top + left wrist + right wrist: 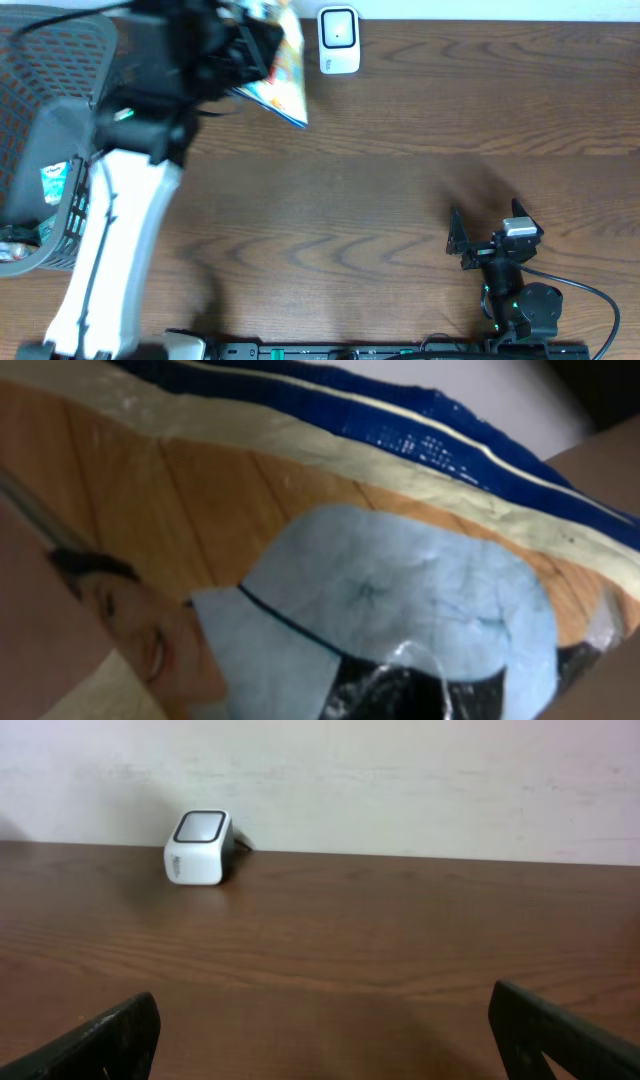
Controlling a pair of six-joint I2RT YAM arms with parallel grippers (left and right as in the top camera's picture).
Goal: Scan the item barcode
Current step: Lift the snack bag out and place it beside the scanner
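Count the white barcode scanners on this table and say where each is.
1. The white box-shaped plastic scanner stands at the brown wooden table's far edge, just right of the colourful printed packet in the left gripper. The grey mesh basket might hide others.

The packet (pixel 284 72) is just left of the scanner (pixel 338 41), with the basket (pixel 55 70) farther left.

Left gripper (pixel 248 45) is a dark, smeared lump in the overhead view, its fingers lost behind the packet (pixel 285 75), whose far end runs off the top edge and whose print is too blurred to read. Left wrist view is mostly soft-focus packet, cropped on every side. Basket (pixel 60 70) is cut by the left edge, contents too small to name; scanner (pixel 200 848) lettering unreadable; right gripper (pixel 320 1055) shows only fingertips (pixel 115 1038) in its own wrist view, clipped at the bottom.
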